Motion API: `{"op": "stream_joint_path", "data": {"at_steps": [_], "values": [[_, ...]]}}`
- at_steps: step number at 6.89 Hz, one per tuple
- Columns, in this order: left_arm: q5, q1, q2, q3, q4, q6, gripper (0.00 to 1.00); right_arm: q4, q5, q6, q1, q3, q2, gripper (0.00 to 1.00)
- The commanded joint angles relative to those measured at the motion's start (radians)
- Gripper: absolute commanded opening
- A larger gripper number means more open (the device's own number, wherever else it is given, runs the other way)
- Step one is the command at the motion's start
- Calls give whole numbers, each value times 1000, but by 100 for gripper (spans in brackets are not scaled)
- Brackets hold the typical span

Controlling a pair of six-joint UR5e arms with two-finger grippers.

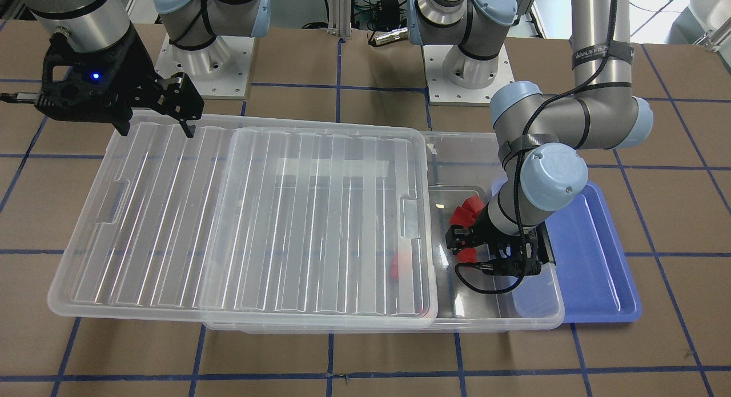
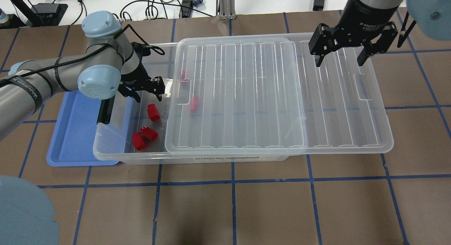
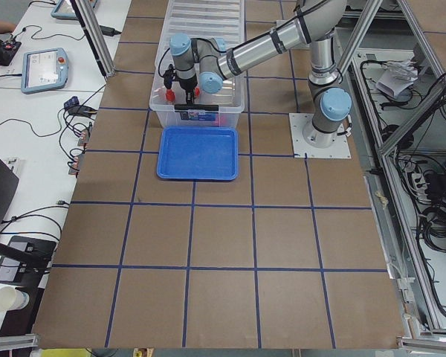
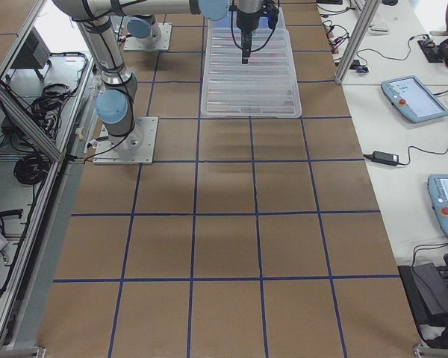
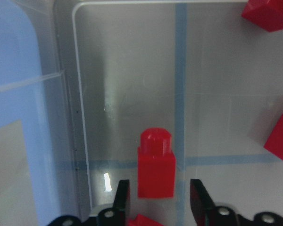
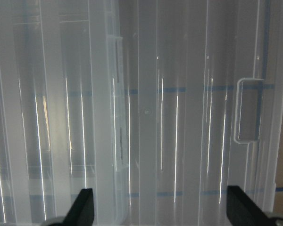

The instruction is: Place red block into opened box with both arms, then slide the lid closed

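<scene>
The clear box (image 2: 116, 157) stands across the table. Its ribbed lid (image 2: 264, 97) lies slid toward my right, so the left end is uncovered. My left gripper (image 2: 142, 91) hangs open inside that uncovered end. In the left wrist view a red block (image 5: 155, 165) lies on the box floor between the spread fingertips (image 5: 121, 197), with gaps on both sides. Two more red blocks (image 2: 143, 136) lie nearby, and others show faintly under the lid (image 2: 193, 104). My right gripper (image 2: 341, 56) is open above the lid's overhanging right part, holding nothing.
A blue tray (image 2: 77, 132) sits against the box's left end, partly under my left arm. The lid (image 1: 257, 214) overhangs the box on the right gripper's (image 1: 155, 128) side. Brown table with blue tape lines surrounds the box (image 1: 502, 323). The arm bases stand behind it.
</scene>
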Motion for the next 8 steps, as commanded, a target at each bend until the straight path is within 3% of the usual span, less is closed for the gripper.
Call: {"op": "stream_joint_path", "data": {"at_steps": [1,3,5,6,7,8], "values": [[4,-18,30,87,-102,-15,100,-4,4,-4,-35,-11,8,100],[7,-43,71,173,-254,-64,100,5,5,-117,-180,-14,5,100],[10,-41,116,283,-438,-55,100,-4,-10,-479,-358,12,11,100],[28,-43,143,331,-507,-53,100,-4,-34,-556,-448,38,17,100],[50,-43,184,365,-552,-45,100,-30,-32,-641,-525,83,31,100],[48,-43,245,356,-564,-20,100,-130,-23,-739,-561,127,35,100]]}}
